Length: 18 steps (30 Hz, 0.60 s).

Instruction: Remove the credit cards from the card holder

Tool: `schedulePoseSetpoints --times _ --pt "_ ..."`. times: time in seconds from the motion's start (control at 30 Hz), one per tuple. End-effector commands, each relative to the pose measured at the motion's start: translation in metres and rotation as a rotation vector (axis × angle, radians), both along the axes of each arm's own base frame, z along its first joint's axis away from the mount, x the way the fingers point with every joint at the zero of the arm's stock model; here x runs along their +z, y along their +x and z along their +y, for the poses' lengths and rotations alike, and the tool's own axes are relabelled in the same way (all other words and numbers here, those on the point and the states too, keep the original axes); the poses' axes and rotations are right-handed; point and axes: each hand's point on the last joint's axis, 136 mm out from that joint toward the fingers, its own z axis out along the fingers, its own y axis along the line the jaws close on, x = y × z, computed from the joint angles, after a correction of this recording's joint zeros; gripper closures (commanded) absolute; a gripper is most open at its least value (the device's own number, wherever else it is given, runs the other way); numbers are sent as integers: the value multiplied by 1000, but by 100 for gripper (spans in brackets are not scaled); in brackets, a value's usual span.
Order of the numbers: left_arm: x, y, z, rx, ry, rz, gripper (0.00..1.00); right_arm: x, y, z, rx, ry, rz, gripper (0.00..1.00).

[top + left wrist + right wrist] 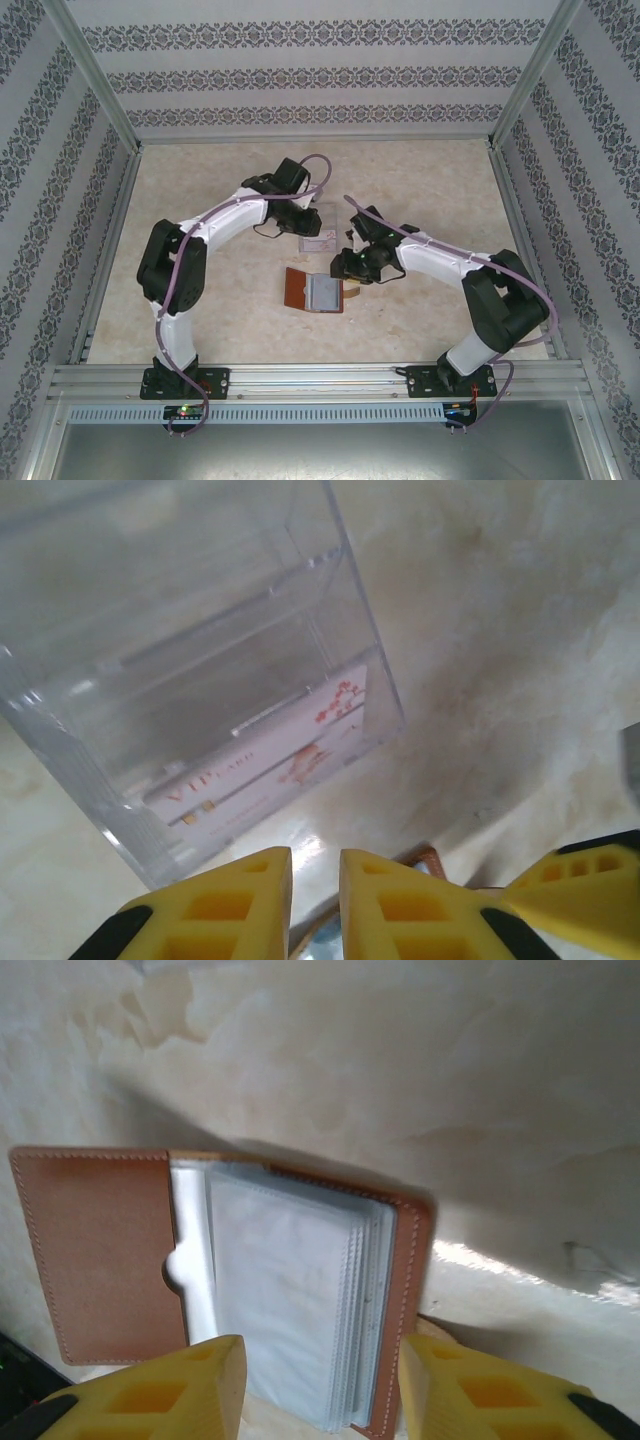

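The card holder (314,290) lies open on the table, its reddish-brown cover (95,1250) to the left and a stack of clear, grey-blue sleeves (290,1300) to the right. My right gripper (320,1385) hovers just above its near edge, jaws partly open and holding nothing; it also shows right of the wallet (347,266). One pale credit card (270,760) printed "VIP" rests inside the clear plastic tray (200,630). My left gripper (315,900) sits in front of that tray, its yellow fingers a narrow gap apart with nothing between them.
The clear tray (318,224) stands behind the wallet, under the left arm's wrist. A corner of the wallet (425,858) and a finger of the right gripper (590,890) appear in the left wrist view. Patterned walls enclose the marbled table (200,200).
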Motion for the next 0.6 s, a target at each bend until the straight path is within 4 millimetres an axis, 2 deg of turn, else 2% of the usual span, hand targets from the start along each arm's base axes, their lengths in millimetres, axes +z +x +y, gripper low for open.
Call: schedulePoseSetpoints --times 0.0,0.3,0.57 --pt "25 6 -7 121 -134 -3 81 -1 -6 6 30 -10 20 56" --pt "13 -26 -10 159 -121 82 79 -26 -17 -29 15 -210 32 59" --pt "3 -56 -17 130 -102 145 77 -44 -21 -40 24 -272 54 61"
